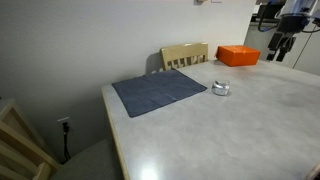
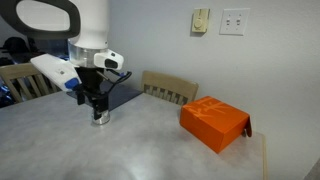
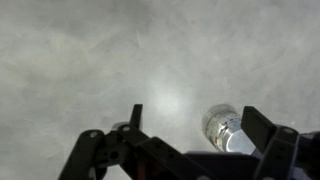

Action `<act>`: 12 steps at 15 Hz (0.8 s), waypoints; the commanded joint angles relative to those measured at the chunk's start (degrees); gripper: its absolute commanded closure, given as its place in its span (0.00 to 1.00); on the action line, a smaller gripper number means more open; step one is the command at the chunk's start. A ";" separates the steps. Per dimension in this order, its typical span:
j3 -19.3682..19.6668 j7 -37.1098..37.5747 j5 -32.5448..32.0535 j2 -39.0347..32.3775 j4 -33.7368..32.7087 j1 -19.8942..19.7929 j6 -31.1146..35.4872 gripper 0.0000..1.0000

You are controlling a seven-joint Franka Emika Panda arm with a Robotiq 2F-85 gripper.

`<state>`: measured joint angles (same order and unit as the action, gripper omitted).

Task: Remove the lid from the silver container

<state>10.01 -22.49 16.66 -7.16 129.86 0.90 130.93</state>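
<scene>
The gripper [image 2: 98, 104] hung with its jaws spread wide, holding nothing; the silver container [image 2: 100, 119] sat on the pale table [image 2: 150, 150] below it, near the grey mat [image 1: 158, 92]; the orange box [image 2: 213, 122] lay well apart.

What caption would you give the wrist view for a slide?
Open end effector over the grey table, the silver container seen between its fingertips.
</scene>
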 commanded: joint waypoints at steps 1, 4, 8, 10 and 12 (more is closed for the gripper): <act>-3.56 2.09 -1.18 -2.50 -1.48 -2.40 0.72 0.00; -6.09 5.25 -2.42 -9.61 -5.01 -1.49 3.19 0.00; -7.44 17.02 -13.69 -21.67 -10.36 2.18 12.14 0.00; -9.53 15.59 -11.72 -17.71 -6.74 -0.06 11.15 0.00; -9.80 15.57 -11.67 -18.24 -7.04 -0.12 11.14 0.00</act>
<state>1.61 -7.66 6.03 -25.39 122.92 2.18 142.17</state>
